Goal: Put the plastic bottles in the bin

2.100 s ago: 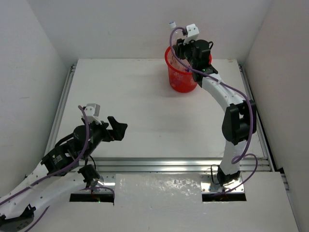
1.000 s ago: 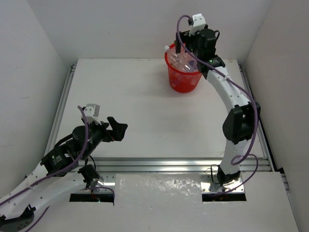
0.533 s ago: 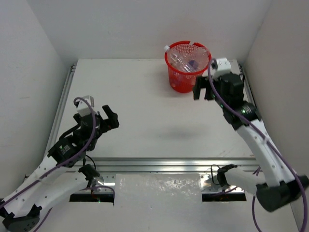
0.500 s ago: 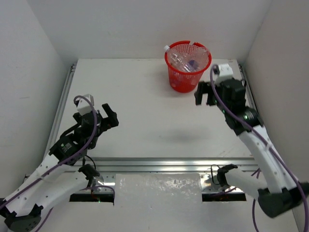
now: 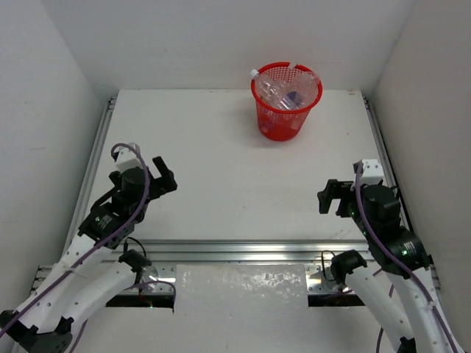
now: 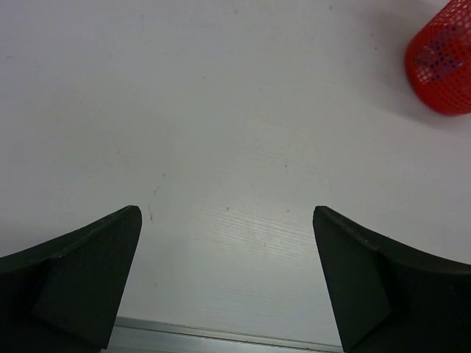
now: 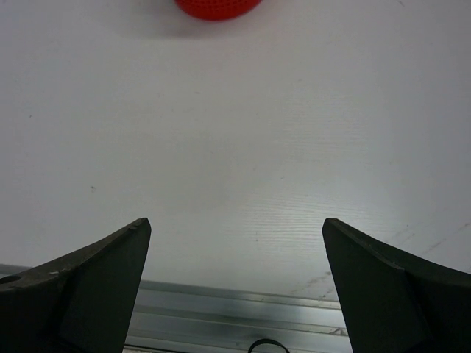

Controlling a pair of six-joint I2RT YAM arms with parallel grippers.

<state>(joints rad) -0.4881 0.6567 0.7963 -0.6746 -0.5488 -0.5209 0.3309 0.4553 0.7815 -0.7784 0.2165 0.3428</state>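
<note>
The red mesh bin [image 5: 278,123] stands at the back of the table, right of centre. Clear plastic bottles [image 5: 282,93] lie piled inside it, one white cap poking over the left rim. No bottles lie on the table. My left gripper [image 5: 165,177] hovers open and empty near the front left. Open and empty as well, my right gripper [image 5: 333,199] sits near the front right. The left wrist view shows the bin [image 6: 441,70] far off at the upper right, beyond the open gripper [image 6: 225,213]. In the right wrist view the bin [image 7: 217,6] just shows at the top edge, beyond the open gripper [image 7: 235,222].
An aluminium rail [image 5: 272,248] runs along the near table edge, also seen as the rail [image 7: 235,305] under the right fingers. White walls enclose the table on the left, back and right.
The right arm let a bottle fall into the bin, then pulled back from above it to the front right. The left arm drew slightly back and left.
</note>
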